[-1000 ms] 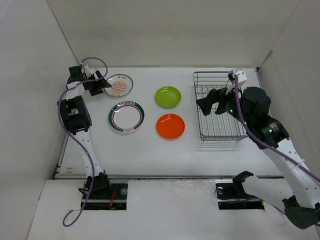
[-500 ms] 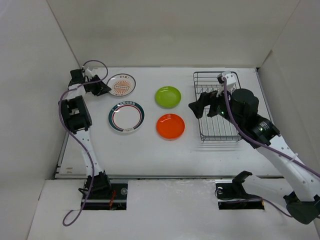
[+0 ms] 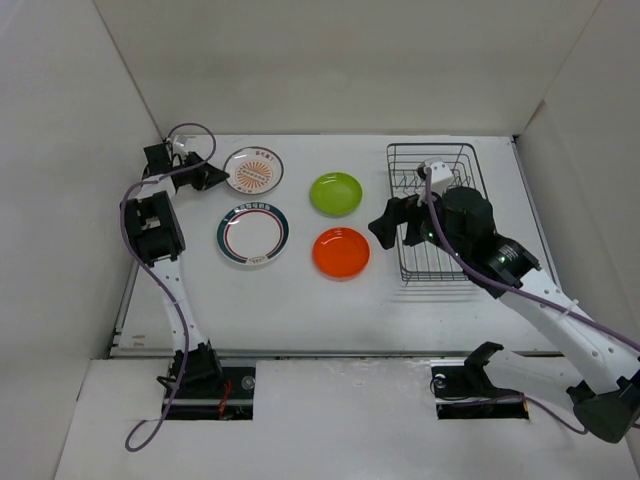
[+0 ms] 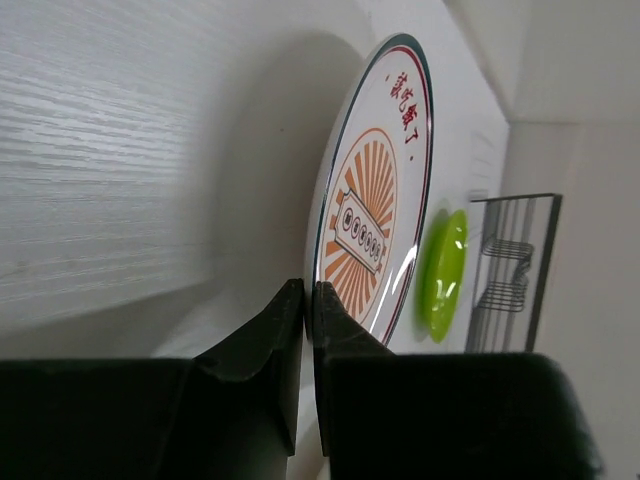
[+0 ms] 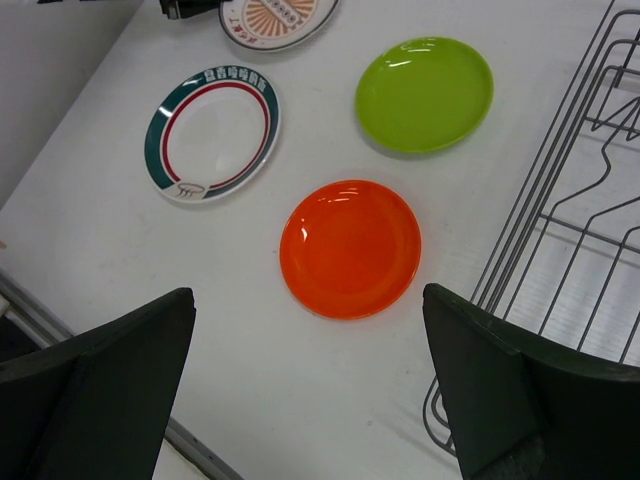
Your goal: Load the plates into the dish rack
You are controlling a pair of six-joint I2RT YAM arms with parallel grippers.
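The right gripper [image 5: 310, 390] hangs with its jaws spread wide and empty over the table [image 3: 300, 310], just left of the dish rack [image 3: 445, 265]. The orange plate [image 3: 341, 253] lies flat just left of the rack's near corner. The ringed plate [image 3: 253, 235] sits further left at about the same depth. The lime green plate [image 3: 336, 193] lies left of the rack's far half. Furthest from the rack, at the far left, the left gripper [image 4: 310, 290] is pinched narrow on the left rim of the sunburst plate [image 3: 253, 171]. Whether that rim has left the table I cannot tell.

These plates look light, rigid and glossy, so probably slick under the pads. The thin raised rim is the only place to take hold, and a one-edge grip may let a plate swing or slip. They may chip if dropped.

The table is smooth, white and faintly grained. White walls [image 3: 330, 70] close it in on three sides.
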